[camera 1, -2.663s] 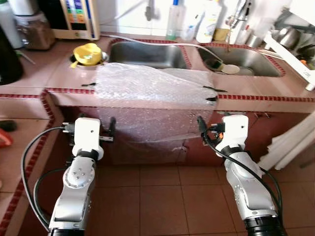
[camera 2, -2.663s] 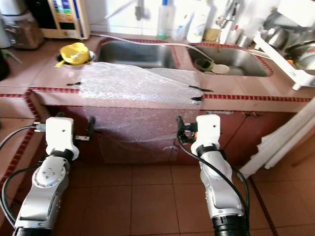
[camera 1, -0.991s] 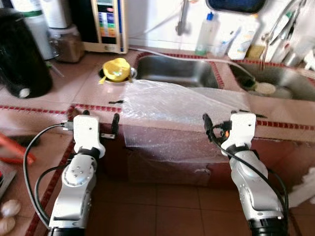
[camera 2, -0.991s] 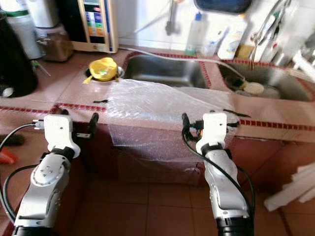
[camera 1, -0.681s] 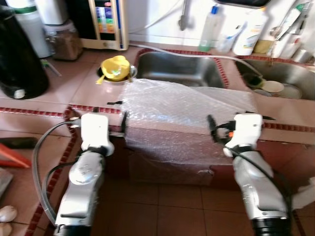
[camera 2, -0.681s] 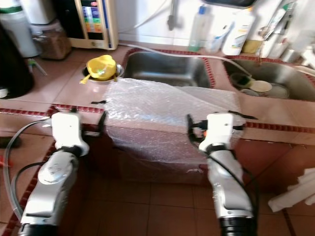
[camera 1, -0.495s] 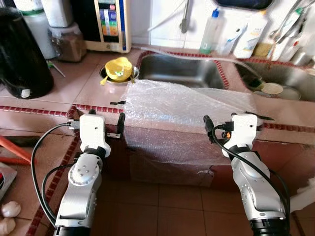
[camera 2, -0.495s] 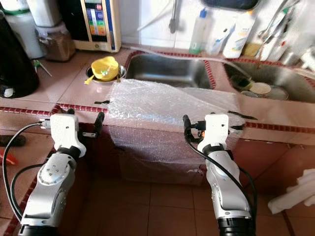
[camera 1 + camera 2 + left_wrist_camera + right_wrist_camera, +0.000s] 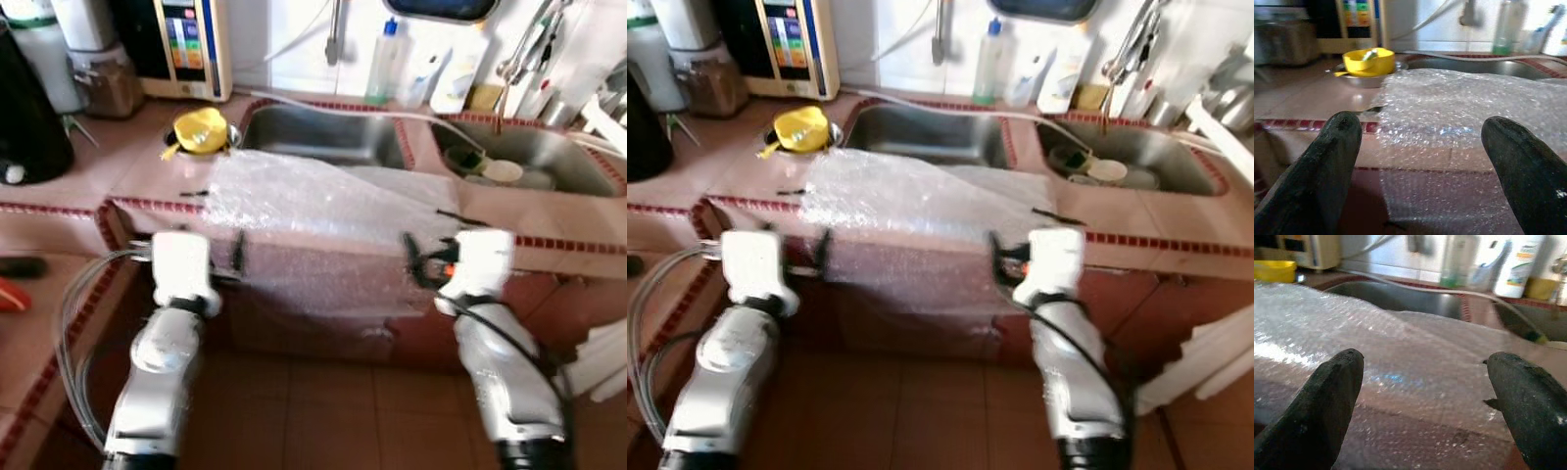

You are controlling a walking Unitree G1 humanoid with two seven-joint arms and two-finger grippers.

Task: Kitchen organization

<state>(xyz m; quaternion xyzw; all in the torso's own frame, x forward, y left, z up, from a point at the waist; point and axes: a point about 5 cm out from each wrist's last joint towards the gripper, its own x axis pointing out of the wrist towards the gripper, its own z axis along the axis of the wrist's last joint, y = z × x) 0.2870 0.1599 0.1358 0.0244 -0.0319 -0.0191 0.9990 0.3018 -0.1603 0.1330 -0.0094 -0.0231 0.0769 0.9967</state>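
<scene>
Facing the tiled desk (image 9: 88,186) front edge, both arms are held raised and level, apparently so that each wrist camera looks straight along the desk top. One sheet of bubble wrap (image 9: 304,201) is recorded: it lies across the desk at the 12 o'clock position and hangs down over the cabinet front, pinned by what appear to be strips of dark tape at its edges, presumably to pad the edge against knocks. Left hand (image 9: 1422,142): one, released, fingers spread wide with nothing between them, held just short of the desk edge at the 10 o'clock side of the wrap. Right hand (image 9: 1425,382): one, likewise released and empty, held at the 2 o'clock side of the wrap, near but not touching it as far as can be judged. Two steel sink basins are counted: one (image 9: 318,137) directly behind the wrap, one (image 9: 544,162) at 2 o'clock holding dishes too blurred to number. One yellow bowl (image 9: 201,129) is set in a metal dish at 11 o'clock, beside the left basin. At least three bottles (image 9: 384,61) are stood along the back wall behind the sinks, kept within reach of the taps. One wall-standing appliance with coloured buttons (image 9: 186,44) and one lidded jar (image 9: 93,78) are listed at 10 o'clock. No task item is held yet; which one is meant to be tidied first cannot be told.
</scene>
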